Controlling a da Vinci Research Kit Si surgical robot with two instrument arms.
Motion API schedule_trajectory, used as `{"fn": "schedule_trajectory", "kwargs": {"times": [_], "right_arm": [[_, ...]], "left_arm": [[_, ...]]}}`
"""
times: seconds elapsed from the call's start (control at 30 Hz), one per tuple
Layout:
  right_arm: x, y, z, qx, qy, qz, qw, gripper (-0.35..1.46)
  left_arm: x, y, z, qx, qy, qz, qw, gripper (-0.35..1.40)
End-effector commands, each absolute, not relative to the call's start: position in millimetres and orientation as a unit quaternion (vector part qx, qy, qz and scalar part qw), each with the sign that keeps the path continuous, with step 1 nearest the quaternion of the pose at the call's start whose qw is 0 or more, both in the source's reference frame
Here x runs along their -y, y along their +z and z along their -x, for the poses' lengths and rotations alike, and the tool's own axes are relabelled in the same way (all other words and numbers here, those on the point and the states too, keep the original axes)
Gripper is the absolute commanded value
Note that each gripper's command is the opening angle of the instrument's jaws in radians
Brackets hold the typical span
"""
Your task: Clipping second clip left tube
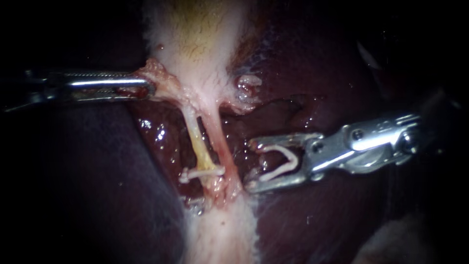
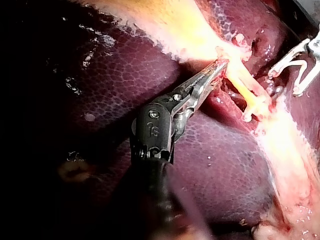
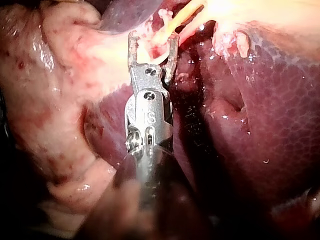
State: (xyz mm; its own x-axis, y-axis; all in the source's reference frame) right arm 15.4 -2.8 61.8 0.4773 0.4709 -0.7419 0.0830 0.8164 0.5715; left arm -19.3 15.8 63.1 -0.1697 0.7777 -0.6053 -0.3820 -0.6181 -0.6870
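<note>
left tube [image 1: 198, 142]: the skinny yellowish one. It runs down from the pale tissue up top, leaning a bit right, pulled pretty straight, right beside a pinker tube [image 1: 221, 146].

clip on tube [image 1: 201, 173]: white and squeezed flat, sitting crosswise near the left tube's lower end. Both ends poke out, and the right end reaches the pinker tube.

open clip [image 1: 283, 164]: white, V-shaped, mouth facing the tubes. Each leg lies along one of the wide-spread jaws of the right instrument [image 1: 251, 165]. It's off to the right of both tubes, about level with the clip on tube, touching neither tube.
</note>
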Motion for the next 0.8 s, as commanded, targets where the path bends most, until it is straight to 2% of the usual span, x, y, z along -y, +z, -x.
{"fn": "schedule_trajectory", "kwargs": {"times": [0.03, 0.37, 0.63, 0.8], "right_arm": [[2.7, 62.0, -15.9, -0.497, 0.118, -0.277, 0.814, 0.50], [3.0, 64.6, -18.8, -0.490, 0.131, -0.294, 0.810, 0.50], [3.3, 67.6, -18.6, -0.468, 0.129, -0.296, 0.822, 0.50], [2.8, 69.2, -18.4, -0.465, 0.128, -0.294, 0.825, 0.50]], "left_arm": [[-15.7, 63.1, 19.3, 0.193, 0.740, 0.511, 0.392, -0.35], [-15.6, 62.9, 19.4, 0.192, 0.740, 0.511, 0.393, -0.35], [-15.6, 62.8, 19.4, 0.191, 0.740, 0.511, 0.394, -0.35], [-15.5, 62.8, 19.4, 0.191, 0.740, 0.511, 0.394, -0.35]]}}
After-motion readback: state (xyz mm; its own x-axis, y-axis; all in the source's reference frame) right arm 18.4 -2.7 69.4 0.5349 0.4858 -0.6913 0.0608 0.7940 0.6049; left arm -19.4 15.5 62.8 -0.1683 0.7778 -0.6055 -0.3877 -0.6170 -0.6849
